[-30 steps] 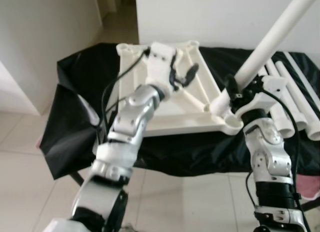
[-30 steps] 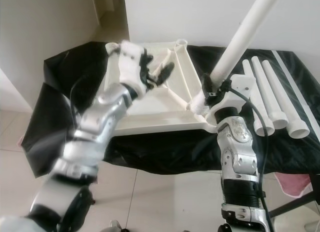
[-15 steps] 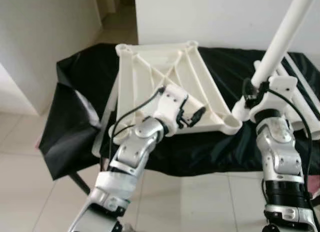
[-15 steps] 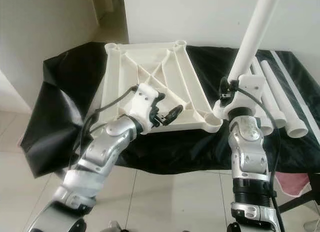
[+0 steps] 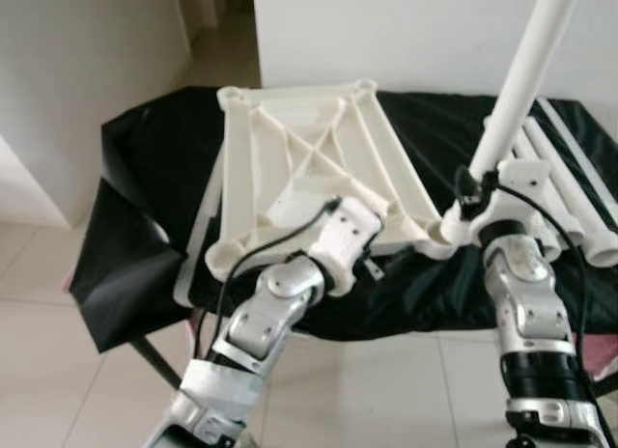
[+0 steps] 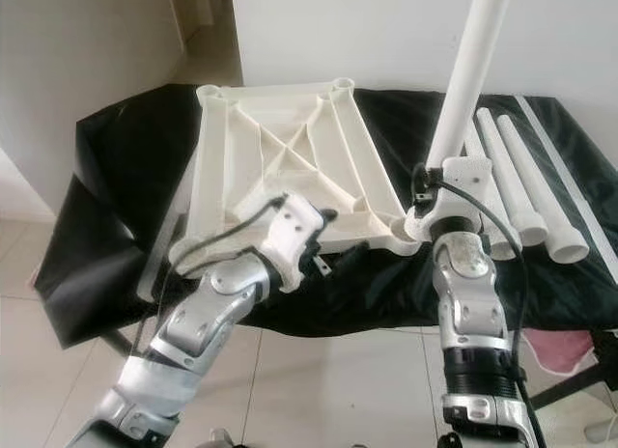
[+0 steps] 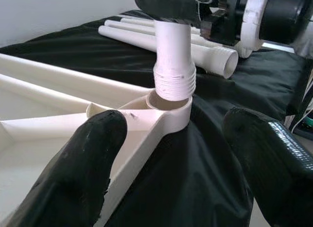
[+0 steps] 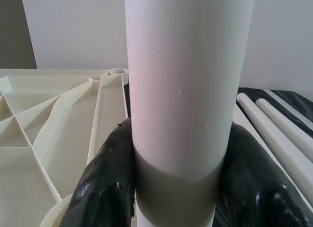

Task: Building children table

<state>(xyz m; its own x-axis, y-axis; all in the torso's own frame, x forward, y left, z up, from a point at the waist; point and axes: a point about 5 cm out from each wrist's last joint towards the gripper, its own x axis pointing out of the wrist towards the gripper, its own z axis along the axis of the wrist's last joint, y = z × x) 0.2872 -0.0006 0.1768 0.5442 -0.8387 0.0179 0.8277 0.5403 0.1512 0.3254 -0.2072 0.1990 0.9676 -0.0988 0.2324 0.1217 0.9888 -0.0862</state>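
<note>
I see my right gripper (image 8: 173, 188) clamping the table leg (image 6: 463, 81), threaded end just above the tabletop's (image 6: 261, 149) corner socket (image 7: 168, 107). My left gripper (image 7: 178, 158) gapes wide nearby.

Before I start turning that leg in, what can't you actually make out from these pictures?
- Top of the held table leg: cut off by the upper edge in both eye views.
- Left gripper fingers: in the eye views the wrist housing covers them.
- Inside of the corner socket: the leg's end hides part of it in the left wrist view.
- Spare legs: their far ends are partly hidden by the held leg.
</note>
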